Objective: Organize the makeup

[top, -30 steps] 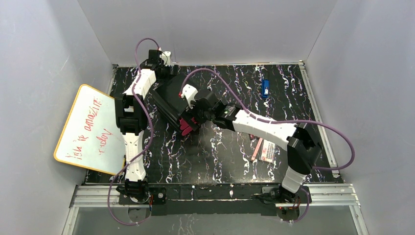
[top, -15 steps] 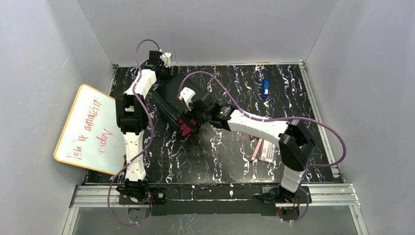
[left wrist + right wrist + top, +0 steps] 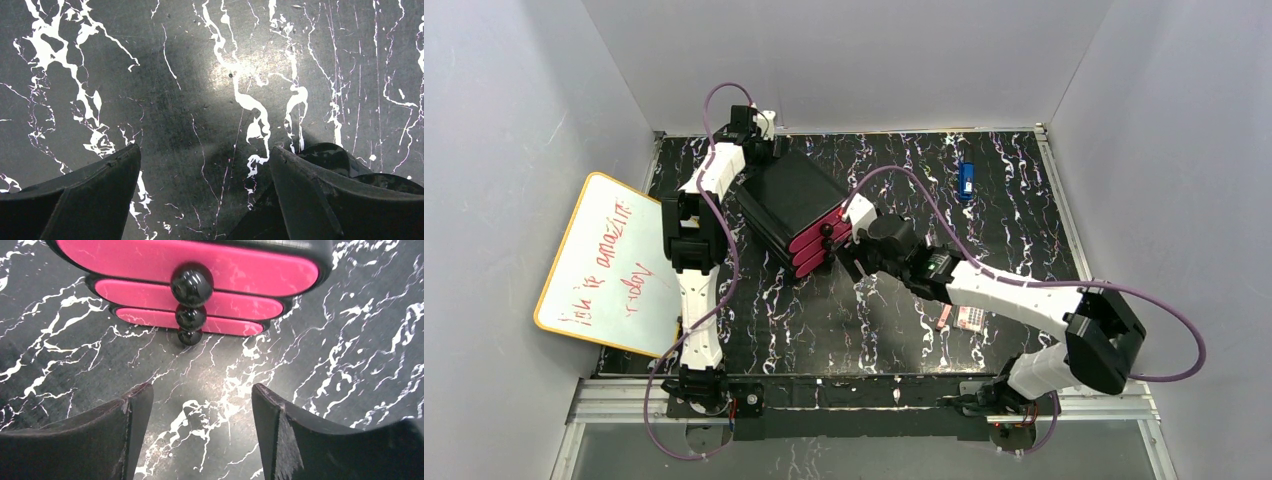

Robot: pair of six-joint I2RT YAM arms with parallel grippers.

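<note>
**A:** What is shown from above?

**B:** The black box (image 3: 789,195) is seen at the far left of the table (image 3: 864,325), with its pink drawers (image 3: 816,243) turned toward the right gripper (image 3: 844,248), which is held just before them. The left gripper (image 3: 769,143) is parked behind the box. The makeup is found well apart from it: a pale palette (image 3: 970,318) and a pink stick (image 3: 944,318) lie beside the right forearm. No other cosmetics can be made out. A blue object (image 3: 966,180) and a whiteboard (image 3: 609,265) are best left alone.

**A:** And from the left wrist?

**B:** The fingers (image 3: 85,200) are spread over bare marbled surface, and nothing is gripped.

**A:** From the right wrist?

**B:** The jaws are apart and empty. Three drawer fronts are faced, all seemingly pushed in, each with a black knob (image 3: 191,284).

**A:** How should the step be done well?

**B:** A drawer probably has to be opened before anything is stowed. One knob should be centred between the pads and clamped squarely. It should then be drawn straight out along the drawer's axis, so that the box is not dragged or slewed. The neighbouring knobs are stacked close, so only one should be enclosed.
</note>
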